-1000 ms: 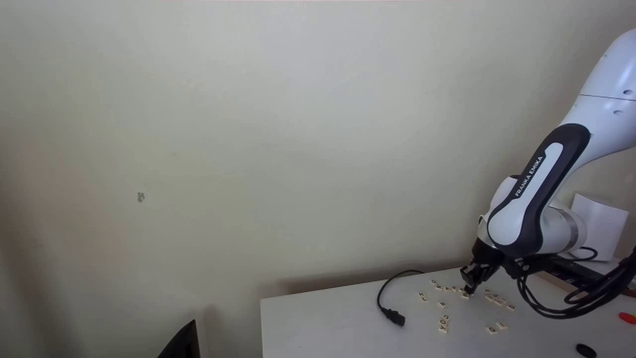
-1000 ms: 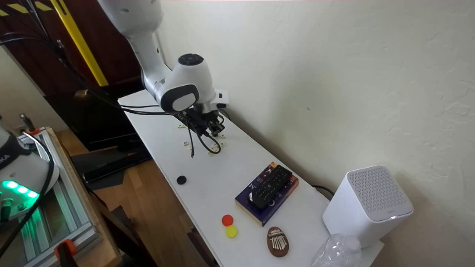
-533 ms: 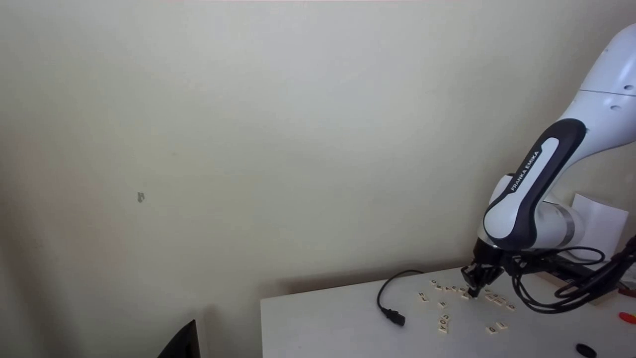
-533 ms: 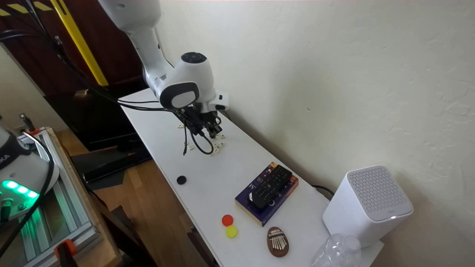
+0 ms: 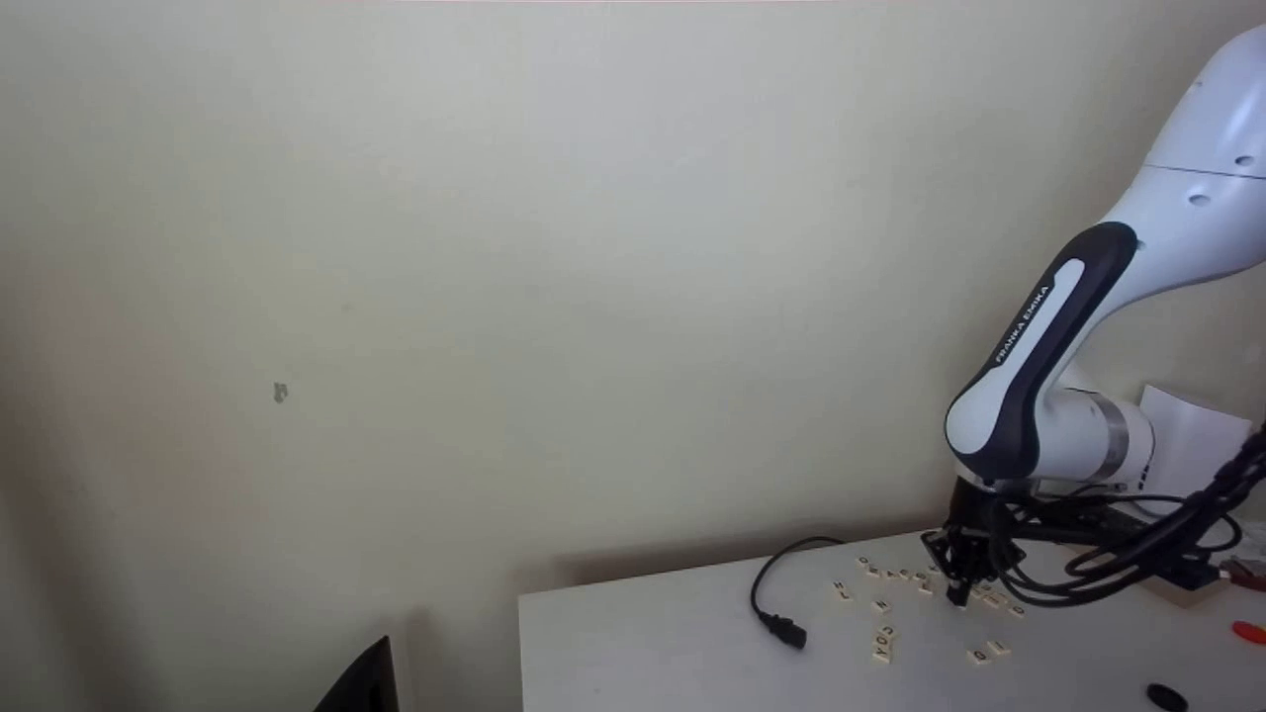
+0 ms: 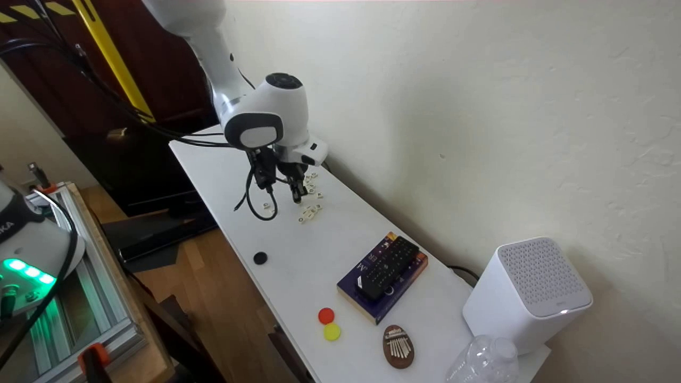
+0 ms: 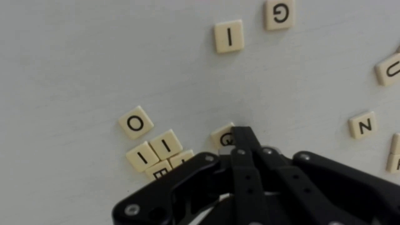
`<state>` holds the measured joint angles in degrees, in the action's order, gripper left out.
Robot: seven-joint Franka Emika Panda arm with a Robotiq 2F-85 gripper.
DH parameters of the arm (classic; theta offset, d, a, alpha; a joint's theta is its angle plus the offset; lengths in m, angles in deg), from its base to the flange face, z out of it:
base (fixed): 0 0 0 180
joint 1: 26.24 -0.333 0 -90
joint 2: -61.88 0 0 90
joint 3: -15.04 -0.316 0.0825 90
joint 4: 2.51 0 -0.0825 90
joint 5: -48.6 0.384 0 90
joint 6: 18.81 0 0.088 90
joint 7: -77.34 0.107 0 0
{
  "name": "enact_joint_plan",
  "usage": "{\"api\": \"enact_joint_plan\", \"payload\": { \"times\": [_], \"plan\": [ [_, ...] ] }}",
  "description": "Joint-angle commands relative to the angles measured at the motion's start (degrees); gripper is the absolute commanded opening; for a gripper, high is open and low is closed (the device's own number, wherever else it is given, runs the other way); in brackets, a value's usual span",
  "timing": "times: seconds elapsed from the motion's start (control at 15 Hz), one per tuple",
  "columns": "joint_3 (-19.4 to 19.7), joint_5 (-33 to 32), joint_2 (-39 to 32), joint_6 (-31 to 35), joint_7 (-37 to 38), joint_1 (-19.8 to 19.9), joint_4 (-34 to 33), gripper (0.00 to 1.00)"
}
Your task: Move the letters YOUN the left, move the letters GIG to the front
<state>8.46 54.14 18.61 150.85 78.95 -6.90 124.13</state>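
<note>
My gripper is shut with its fingertips together, low at the table. The fingertips overlap the right side of a cream letter tile, which looks like a G; part of it is hidden. In the exterior views the gripper's tip is down among the tiles. An I tile and a G tile lie near the top of the wrist view. A U tile and an N tile lie at the right. Y and O tiles stand with the U in an exterior view.
An O tile and several clustered tiles lie left of the fingers. More tiles lie near the wall. A black cable, a black disc and a book with a remote are on the table.
My gripper has moved away from the tiles near the wall toward the I and G tiles, staying low. The partly covered tile at its tip has slid along with it. Other tiles look unmoved.
</note>
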Motion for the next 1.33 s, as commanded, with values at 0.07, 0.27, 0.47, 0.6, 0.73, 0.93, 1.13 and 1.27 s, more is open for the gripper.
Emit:
{"api": "enact_joint_plan", "payload": {
  "times": [0.07, 0.27, 0.47, 0.6, 0.73, 0.93, 1.13, 1.27],
  "plan": [
    [0.9, 8.0, -0.1, -1.1, 5.4, -0.8, 2.2, 0.0],
    [0.6, 13.0, 0.2, -0.1, 8.5, -0.1, 3.1, 0.0],
    [0.2, 18.2, 0.9, 0.9, 11.9, 0.5, 4.1, 0.0],
    [-2.7, 21.1, 2.2, 2.2, 10.3, 3.4, 5.2, 0.0],
    [-8.2, 22.8, 4.3, 6.8, 5.3, 8.9, 7.7, 0.0],
    [-14.0, 19.5, 6.4, 13.7, 2.2, 14.8, 11.5, 0.0],
    [-15.3, 17.8, 8.3, 14.4, -2.3, 16.7, 13.7, 0.0],
    [-13.1, 11.5, 9.7, 11.2, -3.0, 15.7, 14.7, 0.0]
  ]
}}
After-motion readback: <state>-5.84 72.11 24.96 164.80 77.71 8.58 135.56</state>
